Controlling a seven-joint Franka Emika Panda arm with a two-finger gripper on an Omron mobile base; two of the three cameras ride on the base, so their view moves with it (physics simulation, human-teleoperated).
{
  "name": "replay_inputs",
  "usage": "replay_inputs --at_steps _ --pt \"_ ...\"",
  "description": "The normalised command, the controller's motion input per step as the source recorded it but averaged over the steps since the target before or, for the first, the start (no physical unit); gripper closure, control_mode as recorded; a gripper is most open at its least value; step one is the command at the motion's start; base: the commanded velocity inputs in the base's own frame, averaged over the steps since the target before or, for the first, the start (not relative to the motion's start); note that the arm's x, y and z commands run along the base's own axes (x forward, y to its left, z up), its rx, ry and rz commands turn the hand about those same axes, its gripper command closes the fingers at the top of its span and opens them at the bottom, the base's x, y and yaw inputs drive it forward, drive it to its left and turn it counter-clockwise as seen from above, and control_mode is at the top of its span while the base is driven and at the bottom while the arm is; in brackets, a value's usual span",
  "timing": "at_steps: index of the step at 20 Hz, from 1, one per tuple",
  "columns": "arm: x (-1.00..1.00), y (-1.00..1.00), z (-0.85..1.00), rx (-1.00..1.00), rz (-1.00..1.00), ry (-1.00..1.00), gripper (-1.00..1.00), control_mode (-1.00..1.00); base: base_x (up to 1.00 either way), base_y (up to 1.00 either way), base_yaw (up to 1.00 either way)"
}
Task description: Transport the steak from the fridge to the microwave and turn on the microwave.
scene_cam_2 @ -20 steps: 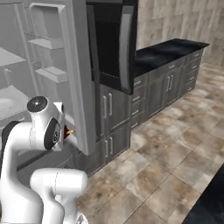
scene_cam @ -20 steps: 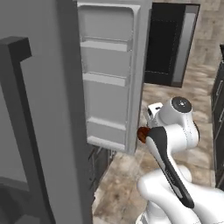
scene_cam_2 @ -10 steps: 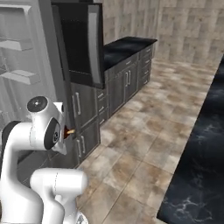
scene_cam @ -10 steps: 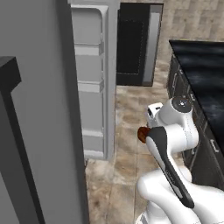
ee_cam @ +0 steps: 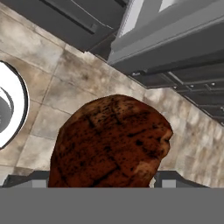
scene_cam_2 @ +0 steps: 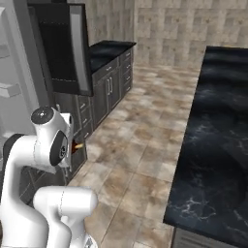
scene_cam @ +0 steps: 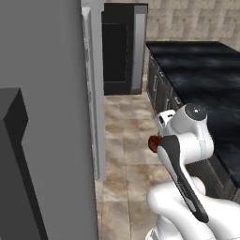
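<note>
From the left base view, the steak (scene_cam: 153, 143) is riding at the arm's tip; the fridge (scene_cam: 51, 117), open a second ago, is now edge-on. From the right, the microwave (scene_cam_2: 60, 48) is sliding left. Hand view: the gripper (ee_cam: 105, 179) is holding it wide across its middle — soft, slick, light, I'd judge.

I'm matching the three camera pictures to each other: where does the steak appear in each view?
Left base view: the steak peeks out as a small reddish lump at the arm's left edge, right of centre.
Right base view: a small red-orange bit beside the arm, left of centre.
Hand view: large, bottom centre.
Shared landmark: the tan tiled floor.
</note>
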Motion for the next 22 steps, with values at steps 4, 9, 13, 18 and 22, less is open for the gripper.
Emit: replay_inputs --at_steps 4,9,13,18,22 --pt "0.0 0.0 0.0 0.0 0.0 0.0 1.0 1.0 0.24 0.06 -0.33" --pt "0.0 0.0 0.0 0.0 0.0 0.0 1.0 1.0 0.36 0.06 -0.33" --pt "0.0 0.0 0.0 0.0 0.0 0.0 1.0 1.0 0.5 0.11 -0.3" --pt "0.0 0.0 0.0 0.0 0.0 0.0 1.0 1.0 0.5 0.1 -0.29" --pt "0.0 0.0 0.0 0.0 0.0 0.0 1.0 1.0 0.43 0.03 -0.23"
